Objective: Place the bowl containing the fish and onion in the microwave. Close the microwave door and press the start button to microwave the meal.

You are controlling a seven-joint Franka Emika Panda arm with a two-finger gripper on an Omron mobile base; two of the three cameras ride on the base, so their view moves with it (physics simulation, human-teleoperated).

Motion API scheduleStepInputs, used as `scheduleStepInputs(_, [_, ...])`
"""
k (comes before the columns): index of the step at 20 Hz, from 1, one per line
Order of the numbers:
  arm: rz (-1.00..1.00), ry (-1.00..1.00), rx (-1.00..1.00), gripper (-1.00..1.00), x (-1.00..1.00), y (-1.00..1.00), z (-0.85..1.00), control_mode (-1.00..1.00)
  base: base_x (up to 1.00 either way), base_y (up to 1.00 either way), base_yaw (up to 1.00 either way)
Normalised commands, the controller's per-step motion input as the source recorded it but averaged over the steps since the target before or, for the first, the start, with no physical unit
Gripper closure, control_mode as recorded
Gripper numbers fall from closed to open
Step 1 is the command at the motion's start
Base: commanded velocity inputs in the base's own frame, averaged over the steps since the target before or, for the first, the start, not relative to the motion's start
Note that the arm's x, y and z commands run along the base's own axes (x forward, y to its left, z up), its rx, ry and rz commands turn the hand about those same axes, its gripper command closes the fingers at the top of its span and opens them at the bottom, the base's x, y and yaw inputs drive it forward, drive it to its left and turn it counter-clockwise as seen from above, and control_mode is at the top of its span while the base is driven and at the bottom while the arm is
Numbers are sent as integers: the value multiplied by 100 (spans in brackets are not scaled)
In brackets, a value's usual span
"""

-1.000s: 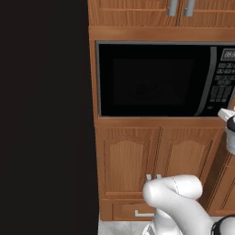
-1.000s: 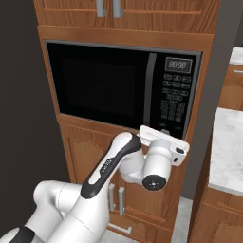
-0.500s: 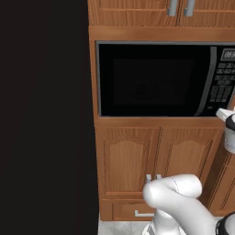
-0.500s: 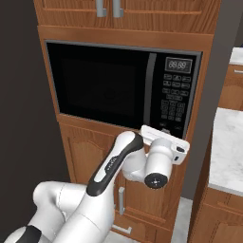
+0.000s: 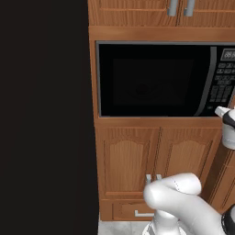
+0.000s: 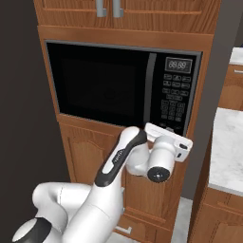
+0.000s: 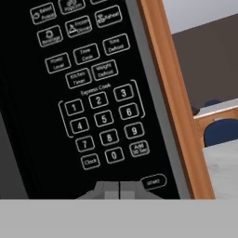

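The microwave door (image 6: 102,88) is closed flush in the wooden cabinet (image 6: 90,156), its dark window showing nothing of the bowl or meal inside. To its right runs the keypad strip (image 6: 173,97) of the microwave (image 5: 160,80). The gripper (image 7: 119,189), fingers pressed together and empty, sits at the keypad's bottom edge, just left of the start button (image 7: 153,181)

Wooden cabinet doors (image 5: 156,160) stand below and left of the claw, upper cabinets with metal handles (image 6: 108,7) high above it. A pale marble counter (image 6: 228,147) lies to its right.
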Motion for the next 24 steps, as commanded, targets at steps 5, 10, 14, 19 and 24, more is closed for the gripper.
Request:
scheduleStepInputs(5, [-2, 0, -1, 100, 12, -8, -17, -100, 0, 0, 0])
scheduleStepInputs(10, [-2, 0, -1, 100, 13, -5, -16, -100, 0, 0, 0])
scheduleStepInputs(14, [-2, 0, 0, 100, 20, -9, -1, -100, 0, 0, 0])
scheduleStepInputs(19, [-3, 1, 0, 100, 20, -11, 0, -100, 0, 0, 0])
scheduleStepInputs(24, [-2, 3, 0, 100, 18, -7, -8, -100, 0, 0, 0])
